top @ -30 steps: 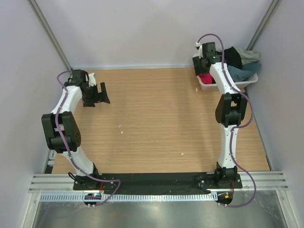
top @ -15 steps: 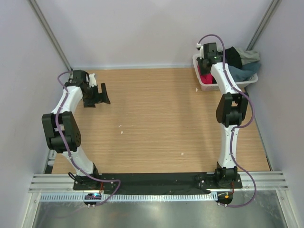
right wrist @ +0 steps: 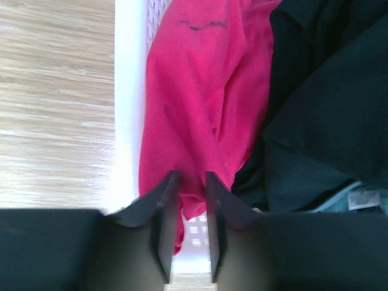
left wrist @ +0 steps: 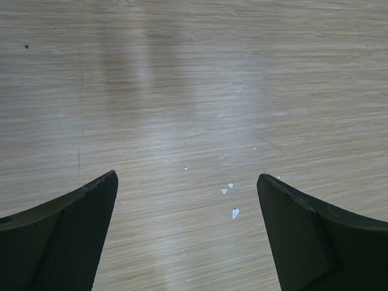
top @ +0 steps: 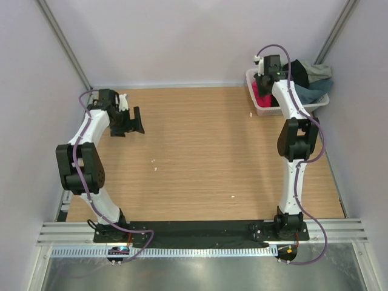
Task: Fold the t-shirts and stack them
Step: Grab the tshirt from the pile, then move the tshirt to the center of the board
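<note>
- Job now, I think: pull the pink shirt (right wrist: 194, 91) out of the basket (right wrist: 128, 91) and bring it to the table (top: 206, 151).
- The right pincer (right wrist: 189, 182) is down in the basket. Its two fingers are close together, with a fold of the pink shirt nipped between them.
- I would lift slowly and straight up. The grip is only on a small fold near the shirt's edge, so it could slip out.
- The pink shirt lies by the basket wall, on the side next to the table. I must lift it over that wall, not drag it across, or the basket may tip or slide.
- The black shirt (right wrist: 327, 91) is touching the pink one and could come up with it. I will watch for that.
- A blue shirt (top: 309, 94) hangs over the far side of the basket.
- The left pincer (left wrist: 188, 179) is wide open and holds nothing. It hangs over bare table, well apart from the basket.
- A few white bits (left wrist: 233, 212) lie on the wood under it.
</note>
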Robot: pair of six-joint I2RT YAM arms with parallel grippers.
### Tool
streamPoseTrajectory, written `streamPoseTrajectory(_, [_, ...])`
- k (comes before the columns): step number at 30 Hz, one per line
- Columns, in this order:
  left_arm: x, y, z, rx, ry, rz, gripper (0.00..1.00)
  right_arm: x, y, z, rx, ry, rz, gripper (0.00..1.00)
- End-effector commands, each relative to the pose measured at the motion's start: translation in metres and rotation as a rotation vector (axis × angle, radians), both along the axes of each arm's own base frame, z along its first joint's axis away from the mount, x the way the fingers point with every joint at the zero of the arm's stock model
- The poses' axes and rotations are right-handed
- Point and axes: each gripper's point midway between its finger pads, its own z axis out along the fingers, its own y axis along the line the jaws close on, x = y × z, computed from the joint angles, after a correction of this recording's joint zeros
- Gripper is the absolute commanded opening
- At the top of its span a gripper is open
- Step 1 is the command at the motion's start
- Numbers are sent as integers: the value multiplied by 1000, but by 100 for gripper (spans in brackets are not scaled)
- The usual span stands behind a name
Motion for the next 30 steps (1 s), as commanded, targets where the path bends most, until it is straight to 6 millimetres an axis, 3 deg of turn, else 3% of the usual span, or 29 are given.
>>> streamPoseTrajectory(1, [-1,1,4,21,-13,-16,98,6,3,17,36,-35,26,23])
streamPoseTrajectory(6, [0,-1,2,16,-8,-15,97,0,4,23,39,-30,46,8])
streamPoseTrajectory(11, [3,-4,4,17,-17,-20,97,-2,2,42,42,-62,60,1])
streamPoseTrajectory(13, [4,-4,7,20,-27,-24,96,2,0,68,35,-120,63,1])
streamPoseTrajectory(14, [4,-4,9,22,-33,-24,96,4,-1,96,33,-182,64,1])
streamPoseTrajectory(16, [7,-2,11,30,-43,-22,96,6,-1,131,13,-263,89,1])
streamPoseTrajectory(17, [9,0,13,44,-51,-17,96,2,0,165,-4,-334,104,1])
streamPoseTrajectory(20, [24,17,20,159,-101,45,100,-9,-6,215,-142,-443,147,1])
streamPoseTrajectory(23, [43,30,38,256,-176,61,99,-19,-10,242,-216,-529,166,1])
streamPoseTrajectory(24, [55,32,50,269,-216,66,99,-33,-6,272,-233,-591,174,1])
streamPoseTrajectory(27, [80,43,80,312,-304,130,100,-58,1,322,-295,-695,188,1])
streamPoseTrajectory(29, [89,42,92,292,-324,156,99,-78,22,361,-321,-784,228,1])
streamPoseTrajectory(30, [96,38,102,269,-347,156,100,-99,24,389,-336,-848,220,1])
